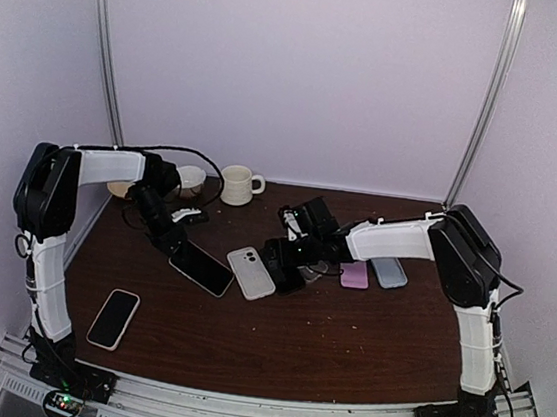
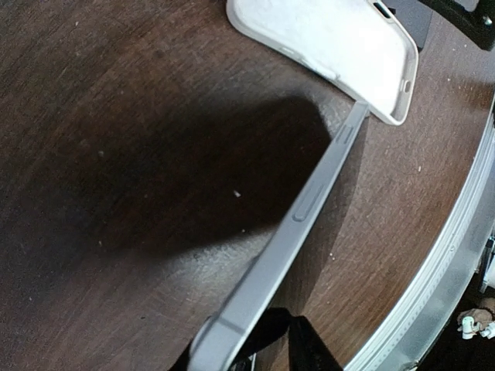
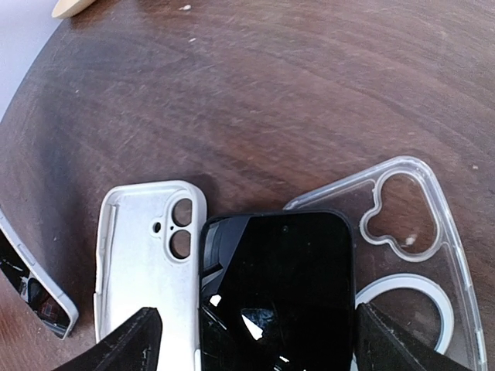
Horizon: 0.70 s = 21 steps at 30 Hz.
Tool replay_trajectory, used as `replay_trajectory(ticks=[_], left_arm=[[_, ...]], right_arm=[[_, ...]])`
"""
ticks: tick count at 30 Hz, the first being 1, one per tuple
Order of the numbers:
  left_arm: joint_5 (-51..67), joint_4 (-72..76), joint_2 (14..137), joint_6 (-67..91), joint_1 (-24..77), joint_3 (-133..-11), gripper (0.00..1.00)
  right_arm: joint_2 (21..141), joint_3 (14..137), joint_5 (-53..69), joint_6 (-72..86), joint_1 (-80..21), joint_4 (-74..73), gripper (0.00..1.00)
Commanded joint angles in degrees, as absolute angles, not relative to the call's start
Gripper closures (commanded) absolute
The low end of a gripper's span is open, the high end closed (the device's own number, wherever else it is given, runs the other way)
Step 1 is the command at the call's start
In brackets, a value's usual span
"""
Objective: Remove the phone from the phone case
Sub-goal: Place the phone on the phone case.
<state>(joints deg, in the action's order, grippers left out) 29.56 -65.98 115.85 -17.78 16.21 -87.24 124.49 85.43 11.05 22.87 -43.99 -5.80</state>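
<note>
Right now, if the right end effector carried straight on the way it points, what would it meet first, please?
Most likely the black phone, lying screen-up between the open fingers of the right end effector. The white case and the clear case lie off to either side; the gap is unclear.

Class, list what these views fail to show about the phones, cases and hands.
- Left wrist view: bottom edge cuts off the left hand; its hold on the grey phone is unclear.
- Right wrist view: bottom edge cuts off the black phone.
- Top view: clear case too faint beside the right hand.
</note>
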Motion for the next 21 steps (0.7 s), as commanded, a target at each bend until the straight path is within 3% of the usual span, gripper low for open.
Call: replay_trajectory(ticks=[1, 7, 11, 13, 18, 21], left_arm=[[27.3, -64.9, 114.6, -16.0, 15.0, -85.7, 0.68], [22.3, -63.0, 113.0, -14.4, 14.2, -82.3, 0.55], [19.2, -62.7, 113.3, -13.4, 14.2, -82.0, 0.31], [16.6, -62.4, 113.3, -12.7, 14.2, -82.3, 0.06], [12.0, -61.0, 112.1, -12.0, 14.3, -83.1, 0.03], [9.5, -59.9, 110.5, -11.4, 14.3, -83.3, 0.03]], right_arm=[[125.2, 87.4, 13.2, 23.5, -46.4, -4.6, 0.1], [123.9, 86.8, 16.8, 25.4, -49.0, -1.7, 0.1], [122.3, 86.3, 17.1, 24.8, -52.2, -1.0, 0.11], [121.0, 85.6, 18.4, 24.4, -53.5, 0.5, 0.11], [117.0, 80.5, 21.1, 25.3, -54.5, 7.5, 0.11], [114.6, 77.8, 15.0, 21.7, -53.7, 5.5, 0.1]])
